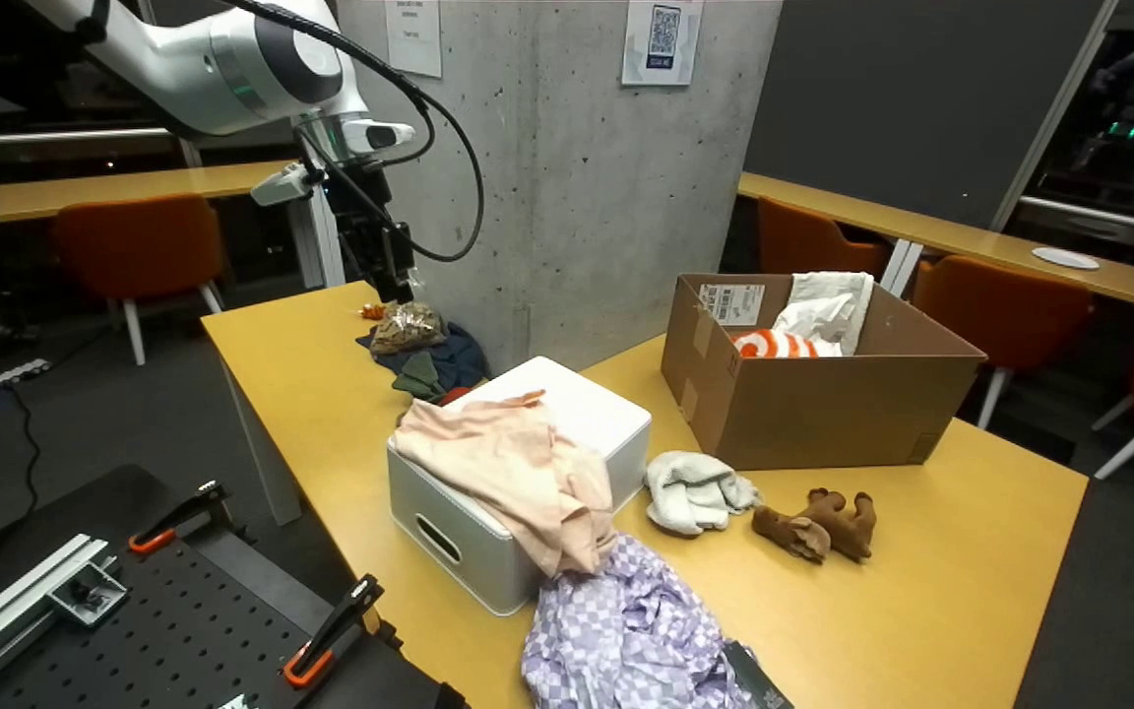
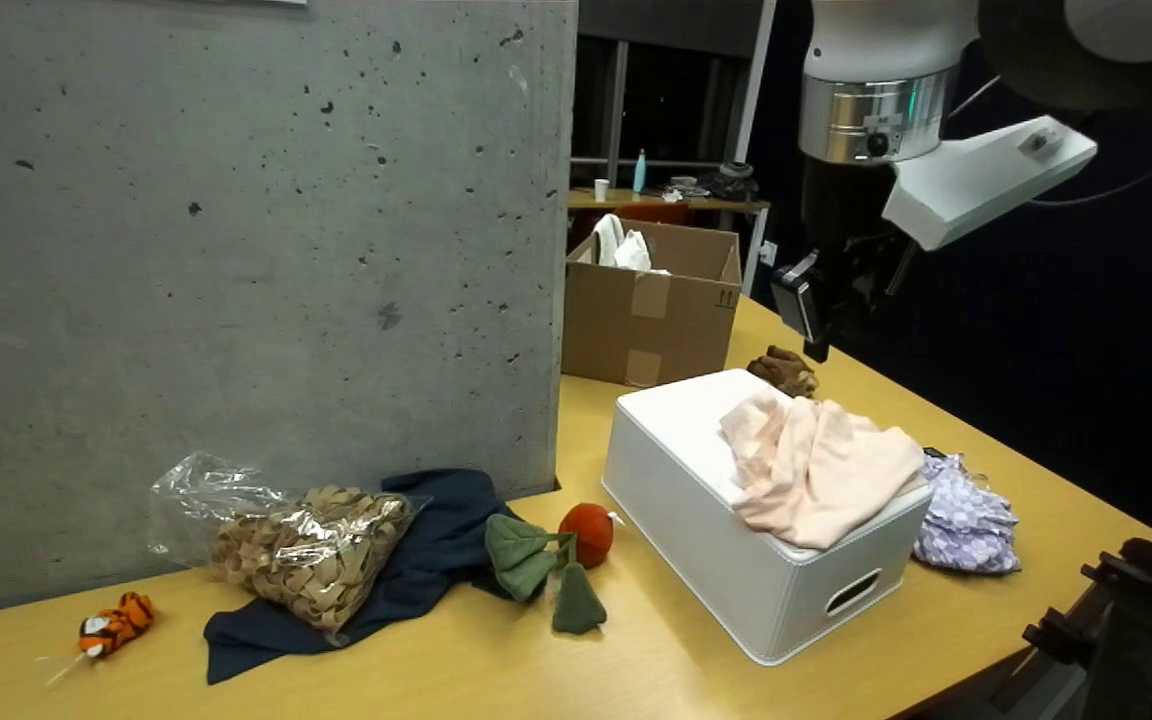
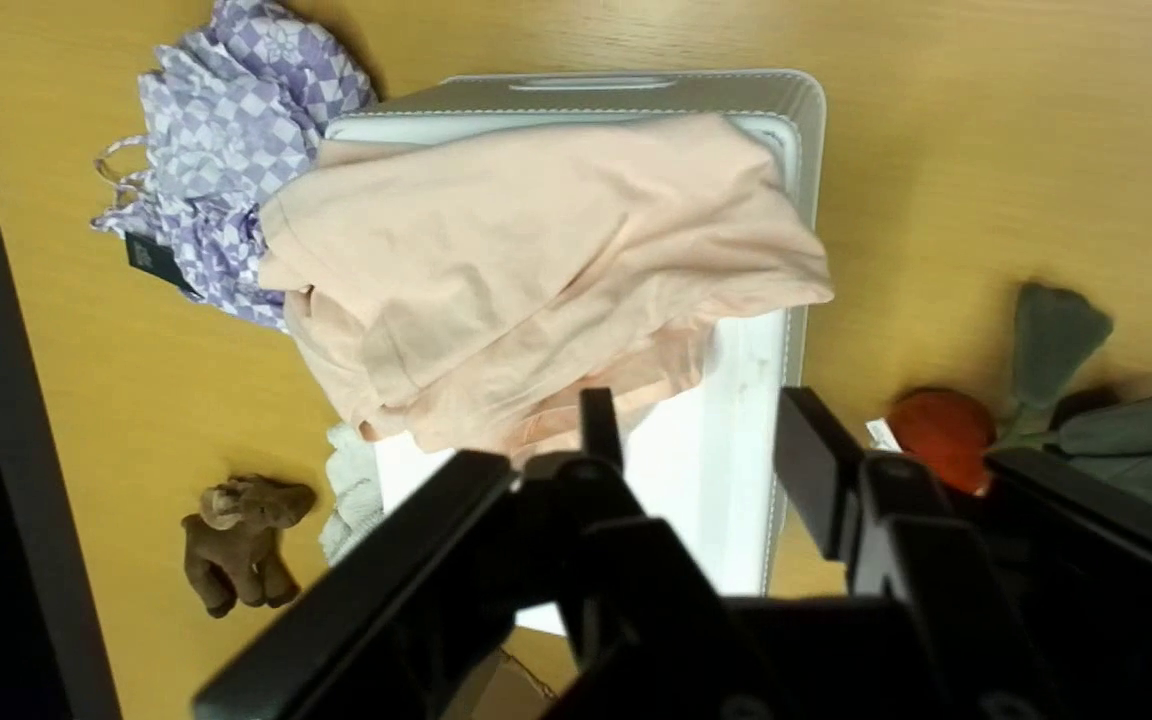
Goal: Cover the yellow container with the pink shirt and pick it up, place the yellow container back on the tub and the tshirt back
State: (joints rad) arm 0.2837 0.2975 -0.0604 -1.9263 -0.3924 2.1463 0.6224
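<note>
The pink shirt (image 3: 536,240) lies crumpled over part of the white tub (image 3: 706,480). In both exterior views the shirt (image 1: 518,463) (image 2: 821,465) rests on the flat white top of the tub (image 1: 567,394) (image 2: 686,410); in an exterior view one end hangs down the tub's side. No yellow container shows in any view; whether it is under the shirt cannot be told. My gripper (image 3: 701,430) is open and empty, its fingers apart. It hangs in the air above the tub, touching nothing. It also shows in both exterior views (image 1: 398,288) (image 2: 818,345).
A purple checked cloth (image 1: 626,630) lies against the tub. A white cloth (image 1: 695,490), a brown plush animal (image 1: 823,527) and a cardboard box (image 1: 833,404) stand beyond. A bagged brown material (image 2: 316,550), dark blue cloth (image 2: 446,550), plush plant (image 2: 586,535) and tiger toy (image 2: 116,625) lie opposite.
</note>
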